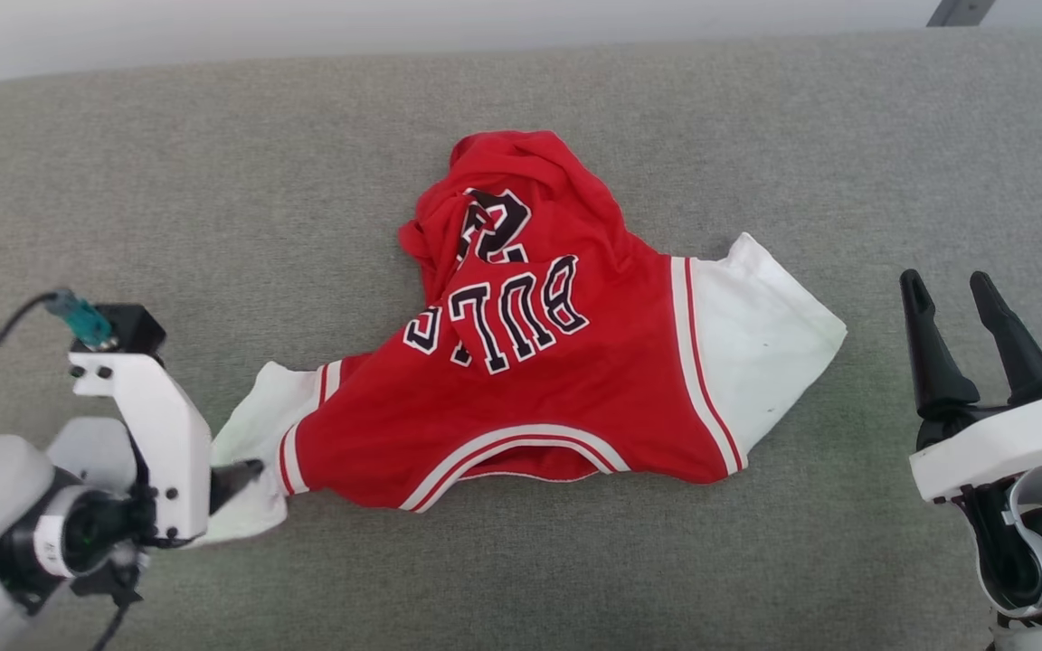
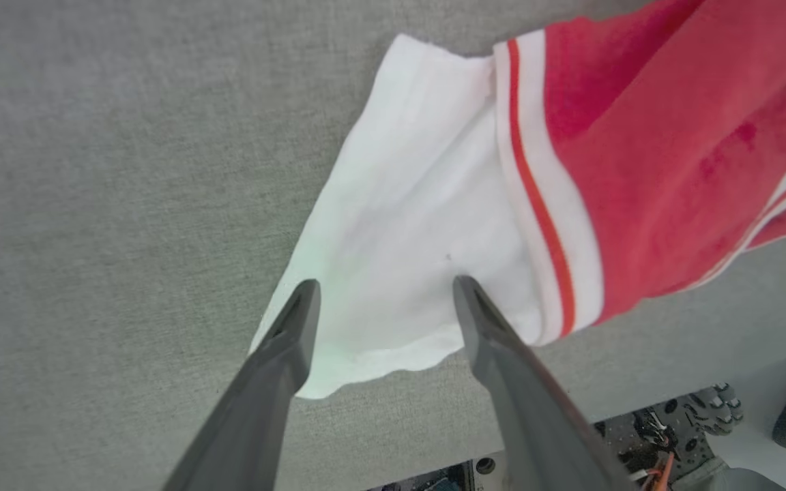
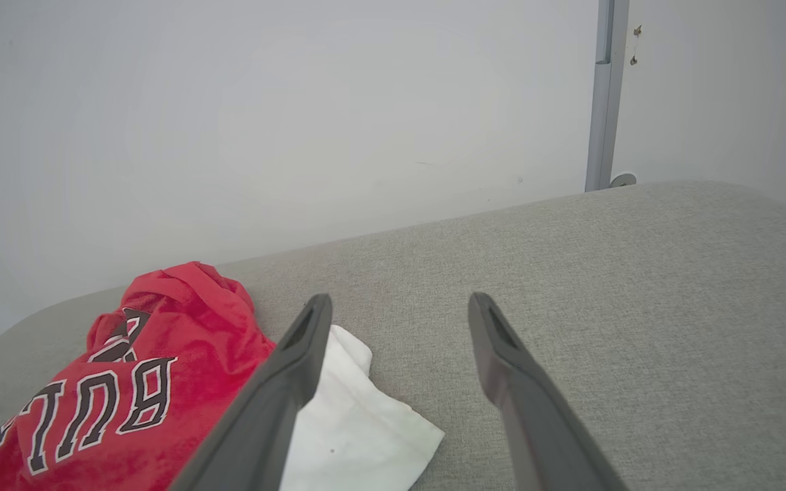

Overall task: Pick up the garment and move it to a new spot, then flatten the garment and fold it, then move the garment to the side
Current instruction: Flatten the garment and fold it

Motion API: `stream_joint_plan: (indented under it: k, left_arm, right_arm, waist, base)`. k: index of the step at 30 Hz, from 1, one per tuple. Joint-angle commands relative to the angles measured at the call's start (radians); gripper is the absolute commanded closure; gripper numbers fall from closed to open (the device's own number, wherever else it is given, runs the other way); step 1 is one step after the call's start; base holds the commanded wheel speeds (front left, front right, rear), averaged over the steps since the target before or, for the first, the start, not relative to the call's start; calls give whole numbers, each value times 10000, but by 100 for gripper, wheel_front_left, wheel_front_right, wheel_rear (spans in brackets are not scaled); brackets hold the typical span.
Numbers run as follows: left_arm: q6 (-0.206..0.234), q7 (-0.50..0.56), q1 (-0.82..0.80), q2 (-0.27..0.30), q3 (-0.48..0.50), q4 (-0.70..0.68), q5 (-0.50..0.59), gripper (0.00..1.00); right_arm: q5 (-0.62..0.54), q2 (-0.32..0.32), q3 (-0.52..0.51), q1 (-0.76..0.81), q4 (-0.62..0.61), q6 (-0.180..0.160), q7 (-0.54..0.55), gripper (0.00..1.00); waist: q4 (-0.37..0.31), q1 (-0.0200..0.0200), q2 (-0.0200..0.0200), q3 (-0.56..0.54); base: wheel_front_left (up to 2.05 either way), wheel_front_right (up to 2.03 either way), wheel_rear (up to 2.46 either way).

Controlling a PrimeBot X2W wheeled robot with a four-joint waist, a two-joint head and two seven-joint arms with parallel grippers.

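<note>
The garment (image 1: 557, 398), a red jersey with white sleeves and black lettering, lies crumpled in the middle of the grey padded surface (image 1: 213, 181), its hem bunched up at the far side. My left gripper (image 1: 236, 475) is at the near-left white sleeve (image 2: 406, 225). Its jaws stand open with the sleeve's end lying flat between and under them, and nothing is gripped. My right gripper (image 1: 946, 280) hovers open and empty to the right of the other white sleeve (image 3: 359, 423), apart from it. The garment (image 3: 127, 382) lies to the left of its fingers.
A pale wall (image 3: 297, 123) runs along the surface's far edge, with a metal post (image 3: 604, 95) at the far right. Below the surface's near edge there is floor with cables and hardware (image 2: 666, 429). Bare grey fabric lies on both sides of the jersey.
</note>
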Motion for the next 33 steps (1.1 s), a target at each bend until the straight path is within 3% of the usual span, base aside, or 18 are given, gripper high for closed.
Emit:
stream_joint_plan:
  k: [1,14,18,22,23,28,33]
  left_arm:
    - [34,17,148,-125,-34,134,-82,0]
    - [-320,-639,600,-923,-701,2577,691,0]
    - [-691,-716,749,-1413,-757,3064,525,0]
    - [-790,-376,893,-1839,-1175,3655,622,0]
    - [-881,-342,937,-1944,-1247,3741,638,100]
    - [-1151,-533,791,-2498,-1114,4142,470,100]
    - [-1492,-976,393,-2948,-1032,4474,752,100]
  right_arm:
    - [35,-31,0,-83,-9,-3,23,0]
    - [57,-169,84,107,-1,-2,211,0]
    - [30,-228,107,152,-62,-2,353,0]
    - [93,-348,274,151,-79,-2,615,0]
    - [121,-392,341,129,-62,-2,685,0]
    - [206,-746,643,-75,169,-3,1173,0]
    - [300,-1519,1118,-489,681,-2,2058,0]
  waist:
    - [-42,0,0,35]
    - [-111,0,0,6]
    - [5,0,0,-7]
    - [136,0,0,22]
    - [169,0,0,35]
    - [418,0,0,158]
    - [756,0,0,412]
  base:
    - [0,0,0]
    - [0,0,0]
    - [0,0,0]
    - [0,0,0]
    - [0,0,0]
    - [0,0,0]
    - [0,0,0]
